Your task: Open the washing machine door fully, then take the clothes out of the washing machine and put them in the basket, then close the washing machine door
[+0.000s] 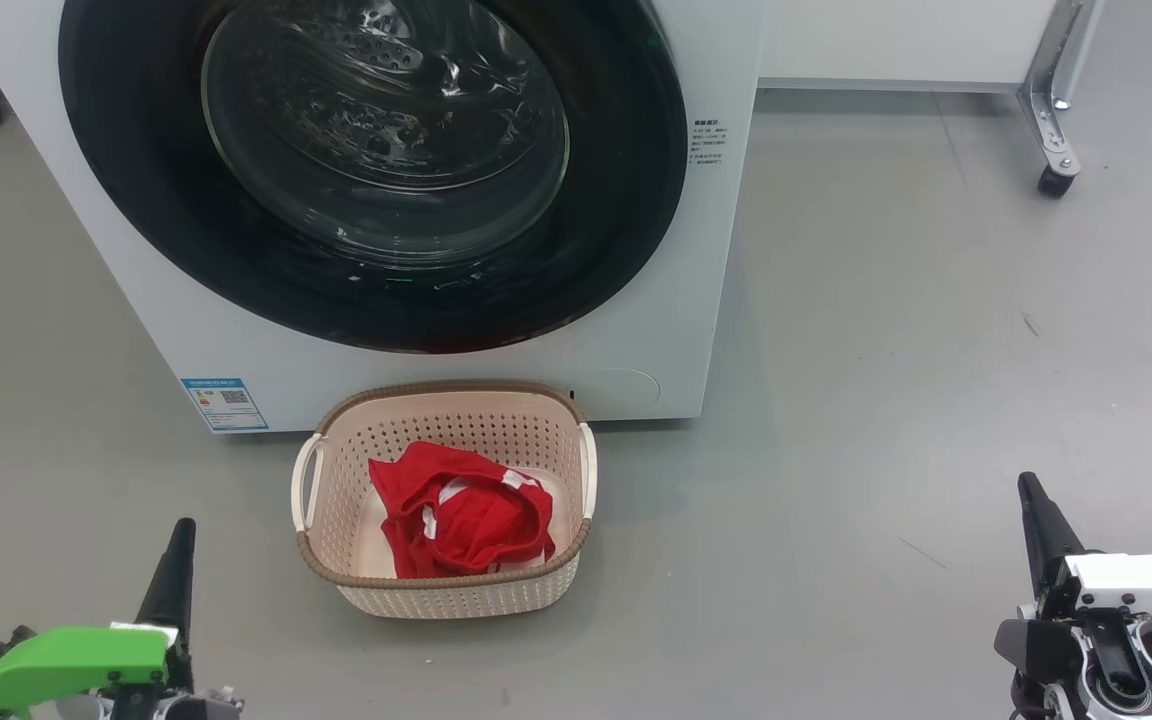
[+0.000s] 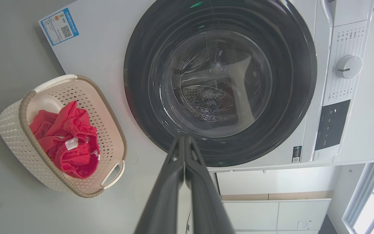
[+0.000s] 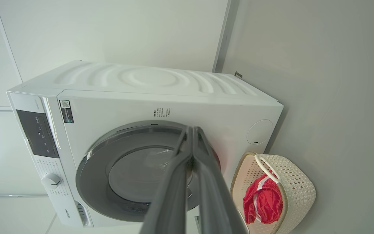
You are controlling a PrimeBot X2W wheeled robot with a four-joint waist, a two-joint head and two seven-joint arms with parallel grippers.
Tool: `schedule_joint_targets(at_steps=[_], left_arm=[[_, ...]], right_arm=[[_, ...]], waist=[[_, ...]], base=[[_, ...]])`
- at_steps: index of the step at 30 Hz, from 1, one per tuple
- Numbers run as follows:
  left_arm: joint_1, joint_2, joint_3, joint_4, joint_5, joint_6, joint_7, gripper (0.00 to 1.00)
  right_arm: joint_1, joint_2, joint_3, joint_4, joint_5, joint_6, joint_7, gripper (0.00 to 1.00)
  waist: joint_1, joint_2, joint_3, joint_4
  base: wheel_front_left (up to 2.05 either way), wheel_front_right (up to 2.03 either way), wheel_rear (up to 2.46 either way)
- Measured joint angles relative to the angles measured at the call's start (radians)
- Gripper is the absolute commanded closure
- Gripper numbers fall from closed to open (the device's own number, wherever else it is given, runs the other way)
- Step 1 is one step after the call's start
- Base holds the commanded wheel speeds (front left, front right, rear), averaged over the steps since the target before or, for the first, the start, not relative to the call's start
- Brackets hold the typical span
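Soft, light and limp, the red garment (image 1: 461,520) lies bunched in the basket (image 1: 456,598) before the closed washing machine door (image 1: 626,200); pinch any raised fold; left gripper (image 2: 183,139) and right gripper (image 3: 192,130) pressed together, empty.

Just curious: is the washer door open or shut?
Shut: the washing machine door sits flush against the washing machine.

Bright even light, soft shadows, sharp focus

grey floor (image 1: 886,350) under the washing machine (image 1: 636,330) and the basket (image 1: 441,595) (just in front)
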Motion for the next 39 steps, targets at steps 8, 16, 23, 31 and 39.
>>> schedule_joint_targets(at_steps=[8,16,23,31,39], left_arm=[[-0.016,-0.002,0.018,0.004,-0.066,-0.007,0.016,1.0],[-0.016,-0.003,0.018,0.004,-0.066,-0.008,0.016,1.0],[-0.016,-0.003,0.019,0.004,-0.066,-0.008,0.016,1.0],[-0.016,-0.003,0.019,0.004,-0.066,-0.008,0.016,1.0],[-0.016,-0.003,0.02,0.004,-0.066,-0.008,0.016,1.0]], right_arm=[[-0.003,-0.001,-0.014,-0.002,0.074,0.008,0.018,1.0],[-0.005,-0.001,-0.015,-0.003,0.074,0.008,0.018,1.0],[-0.005,-0.001,-0.015,-0.003,0.074,0.008,0.018,1.0],[-0.006,-0.001,-0.016,-0.004,0.074,0.008,0.021,1.0],[-0.006,-0.001,-0.016,-0.004,0.074,0.008,0.021,1.0]], waist=[[0.0,0.0,-0.001,-0.002],[0.0,0.0,-0.001,-0.002],[0.0,0.0,-0.001,-0.002],[0.0,0.0,0.0,-0.002],[0.0,0.0,0.0,-0.002]], base=[[0.0,0.0,0.0],[0.0,0.0,0.0],[0.0,0.0,0.0],[0.0,0.0,0.0],[0.0,0.0,0.0]])
